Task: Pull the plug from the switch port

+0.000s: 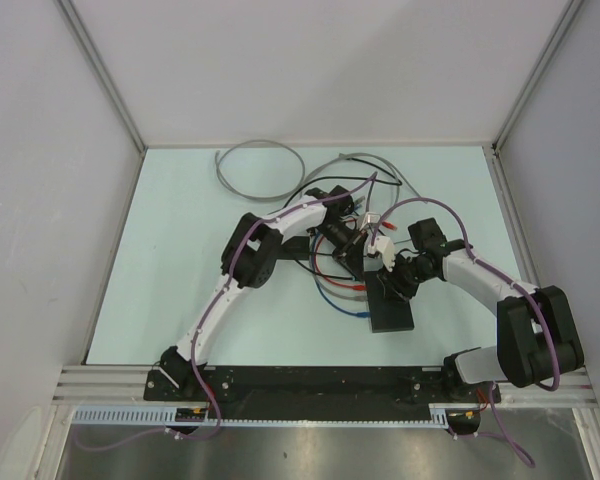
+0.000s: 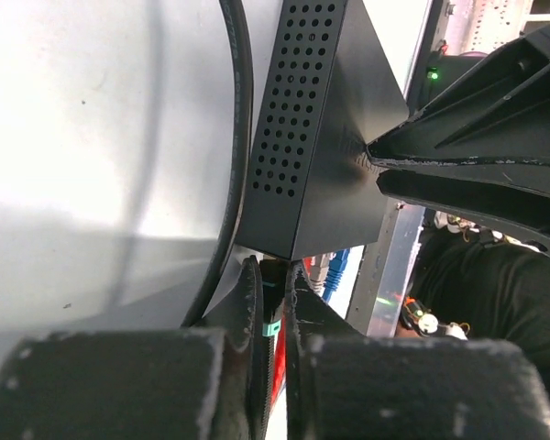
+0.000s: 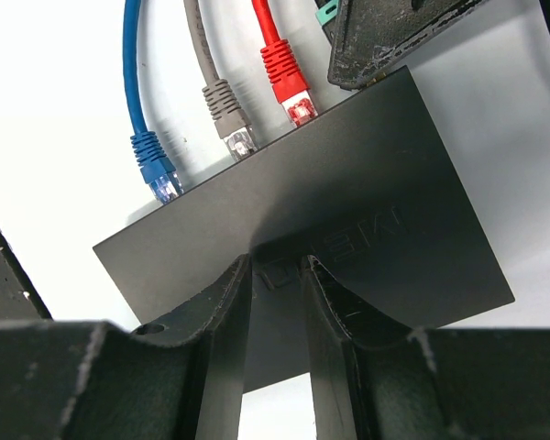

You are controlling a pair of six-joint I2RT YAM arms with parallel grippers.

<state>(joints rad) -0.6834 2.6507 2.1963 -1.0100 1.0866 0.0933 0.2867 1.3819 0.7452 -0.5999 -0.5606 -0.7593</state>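
From above: shows the switch (image 1: 392,312) flat on the table (image 1: 180,250), right of centre, with its long axis running near to far, slightly tilted, and its cabled long edge facing left. Shows a blue cable (image 1: 345,309) leaving that edge. Finds the left arm arched in from the left, with the left gripper (image 1: 363,260) at the far end of that edge. Finds the right arm bent in from the right, with the right gripper (image 1: 398,282) over the far part of the box.

From the left wrist: looks up the vented side of the switch, tall in view. Catches its own fingers (image 2: 246,312) drawn narrow on the plug (image 2: 271,321), teal tab between them, just below the box's corner. Cannot tell whether seated or free. Shows the right fingers (image 2: 477,119) nearly together, tips on the top face.

From the right wrist: looks across the top face to the port edge, rising from lower left to upper right. Shows a blue plug (image 3: 156,165), grey plug (image 3: 227,105) and red plug (image 3: 289,82) seated side by side. Places a left finger just right of the red one, hiding the switch port, with a sliver of teal beside it. Shows its own fingers close together at the near side of the face.
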